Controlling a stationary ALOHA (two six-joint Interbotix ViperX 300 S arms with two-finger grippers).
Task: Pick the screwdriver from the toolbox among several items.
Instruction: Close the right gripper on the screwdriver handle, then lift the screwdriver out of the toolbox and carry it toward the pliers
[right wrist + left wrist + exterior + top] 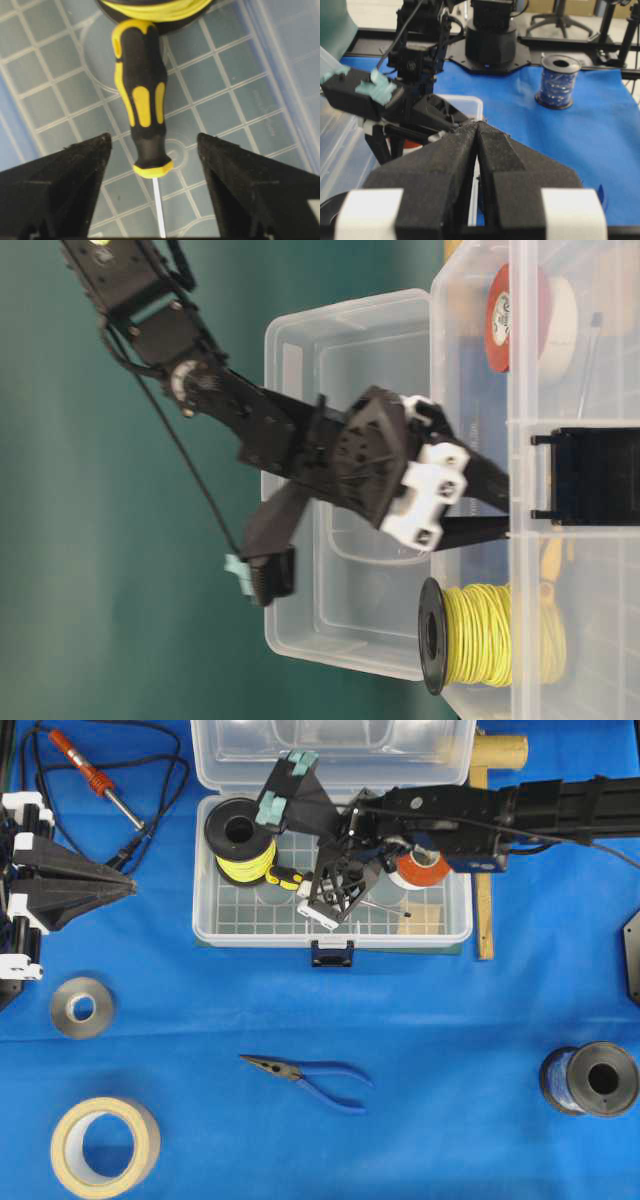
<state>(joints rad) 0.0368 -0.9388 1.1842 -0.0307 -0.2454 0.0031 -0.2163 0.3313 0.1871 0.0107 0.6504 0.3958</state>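
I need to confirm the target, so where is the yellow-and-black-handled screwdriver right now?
In the right wrist view the yellow-and-black-handled screwdriver lies on the clear toolbox's gridded floor, handle end against the yellow wire spool, between the open right gripper fingers.

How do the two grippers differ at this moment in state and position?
The right gripper stands open, its fingers either side of the screwdriver handle; the left gripper has its fingers pressed together on nothing. The right gripper reaches down into the toolbox; the left gripper sits off at the table's left edge. Both have black fingers.
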